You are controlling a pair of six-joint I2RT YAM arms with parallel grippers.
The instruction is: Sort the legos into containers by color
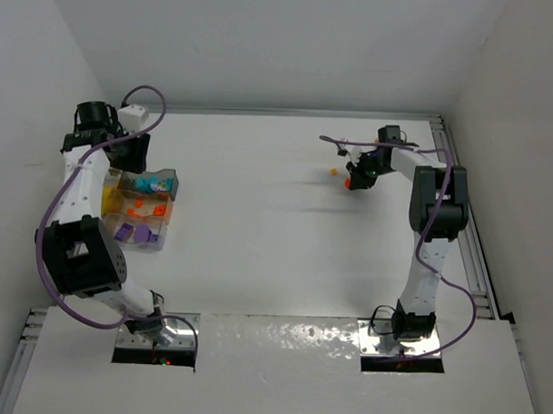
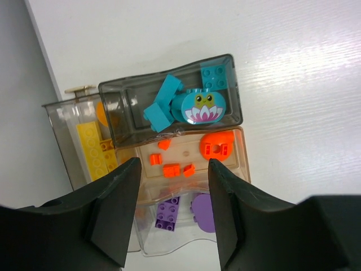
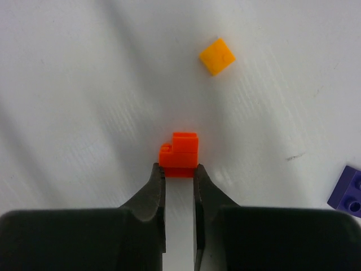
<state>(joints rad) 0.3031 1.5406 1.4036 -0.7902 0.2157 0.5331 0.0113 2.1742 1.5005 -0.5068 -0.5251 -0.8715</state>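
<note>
Orange, hard and glossy, the small stepped plastic brick [image 3: 179,151] is pinched between the dark fingertips of the right gripper [image 3: 179,170] at the far right of the matte white table [image 1: 257,234] (whether it rests on the surface or hangs just clear of it we cannot tell). Only its near end is caught. We judge that such smooth plastic, held so shallowly, could pivot or pop free on the way to its bin.

A flat yellow-orange square tile [image 3: 217,56] lies near it, and a studded purple brick [image 3: 347,193] lies at the edge of the wrist view.

The clear plastic tray [image 2: 240,96] is well apart, at the far left, with thin see-through walls and separate compartments of teal, orange, purple and yellow pieces. The left gripper [image 2: 175,166] hangs right above it, fingers spread and holding nothing. That is our second worry. It is near the orange compartment [image 2: 243,164], so the arms could meet there, and a nudge might shift the tray, which looks light, and spill what is already sorted.
</note>
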